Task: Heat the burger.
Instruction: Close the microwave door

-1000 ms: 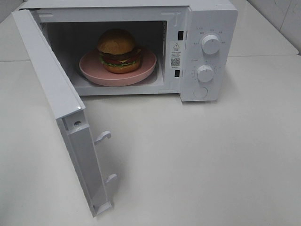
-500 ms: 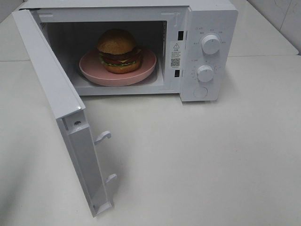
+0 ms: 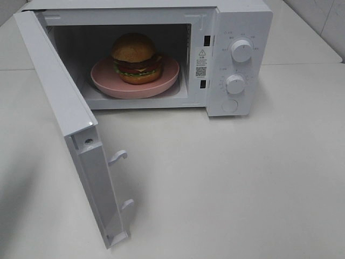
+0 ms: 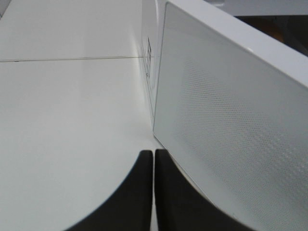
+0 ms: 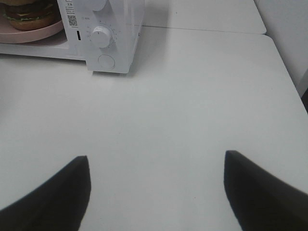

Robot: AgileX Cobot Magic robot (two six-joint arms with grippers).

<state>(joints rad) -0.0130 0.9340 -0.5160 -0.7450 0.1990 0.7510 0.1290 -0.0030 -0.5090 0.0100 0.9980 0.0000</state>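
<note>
Both grippers were well apart from the burger point(image 3: 136, 58), which sat on the pink plate point(image 3: 105, 81) inside the microwave point(image 3: 242, 21), whose door point(image 3: 59, 102) stood swung wide. The left gripper point(image 4: 154, 156) had its fingers pressed together just beside the door's outer face, toward the hinge end; whether it touched, I could not tell. The right gripper point(image 5: 156, 161) hung spread wide over the table point(image 5: 192, 110), holding nothing. Closing the door looked like the step in hand: best pushed farther out toward the free edge, steadily, until the latches point(image 3: 117, 156) seated
</note>
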